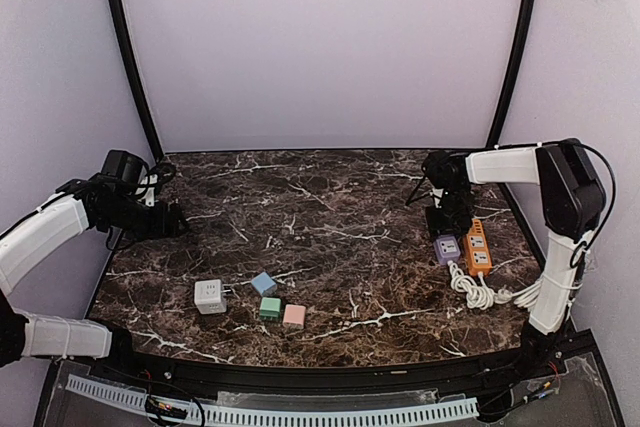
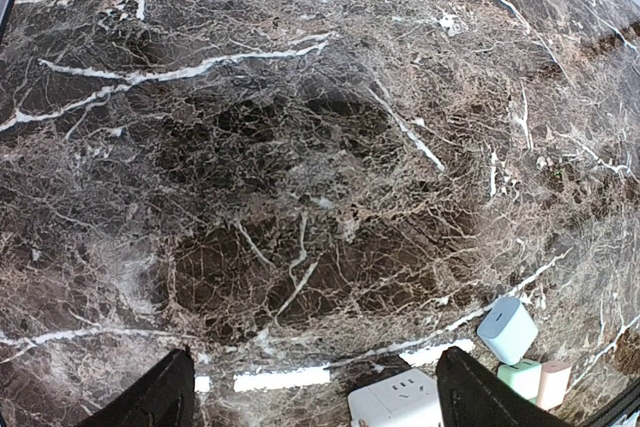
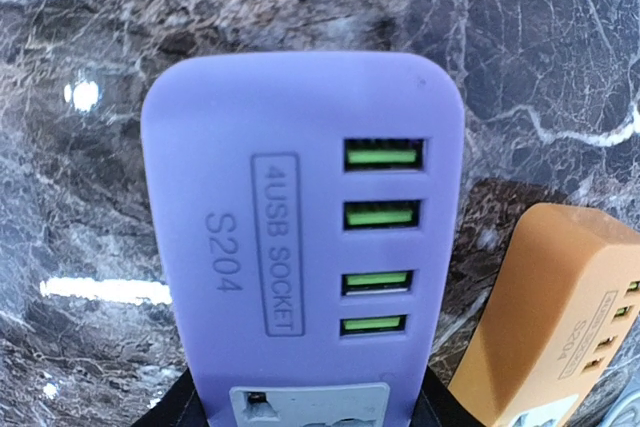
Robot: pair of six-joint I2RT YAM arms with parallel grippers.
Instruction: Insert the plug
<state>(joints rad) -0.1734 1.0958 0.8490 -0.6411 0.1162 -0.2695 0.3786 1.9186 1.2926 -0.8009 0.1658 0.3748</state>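
Right up close, the purple strip fills your right wrist view. The right gripper has a finger at each side of it (you cannot tell if they squeeze yet). An orange strip lies just beside. Your left gripper hangs wide over the table, holding nothing. The white plug sits by it, with a blue block, green block and pink block near.

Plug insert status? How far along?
Done: nothing plugged in yet; the white adapter, blue block, green block and pink block lie loose on the marble table. In hand: right tool grips the purple strip beside the orange strip; left tool open, holding nothing. Remaining: pick up the adapter and seat it in a strip.
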